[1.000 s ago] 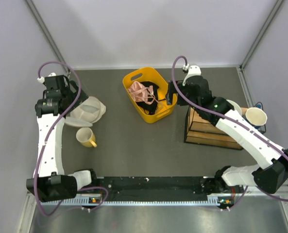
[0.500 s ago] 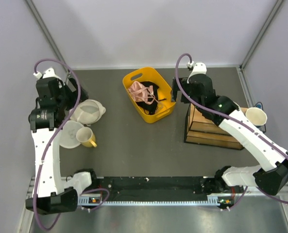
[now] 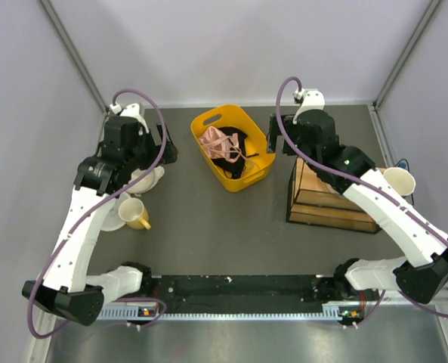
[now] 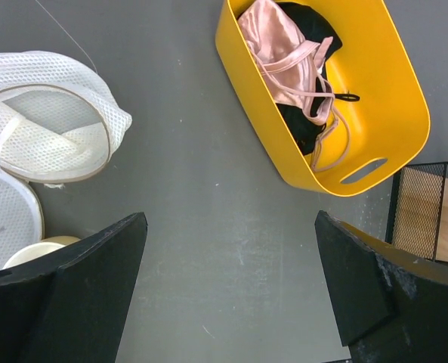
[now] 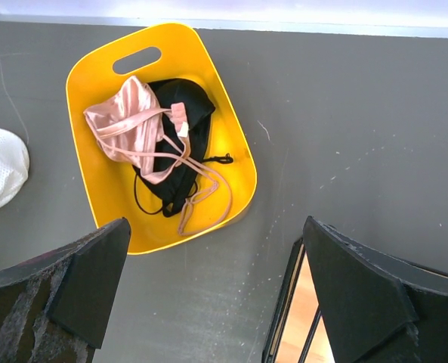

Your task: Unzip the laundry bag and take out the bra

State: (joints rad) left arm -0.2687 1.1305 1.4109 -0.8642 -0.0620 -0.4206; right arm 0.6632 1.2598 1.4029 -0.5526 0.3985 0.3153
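Note:
The white mesh laundry bag (image 4: pixel 54 76) lies at the left with its tan zip rim open; white cloth shows inside. Its flat face (image 4: pixel 4 215), with the black drawing, lies folded out beside it. In the top view the bag (image 3: pixel 151 177) is partly under my left arm. A pink bra (image 4: pixel 280 53) and a black one lie in the yellow tub (image 4: pixel 390 98), also in the right wrist view (image 5: pixel 125 121). My left gripper (image 4: pixel 230 219) is open and empty over bare table right of the bag. My right gripper (image 5: pixel 216 223) is open and empty just right of the tub.
A yellow mug (image 3: pixel 135 215) stands in front of the bag. A wooden crate with a black frame (image 3: pixel 325 200) stands at the right, close under my right gripper. A paper cup (image 3: pixel 399 181) sits at the far right.
My left arm has swung from the far left over the bag toward the middle. The bag's flat face has dropped open toward the mug. My right gripper has shifted slightly back and right.

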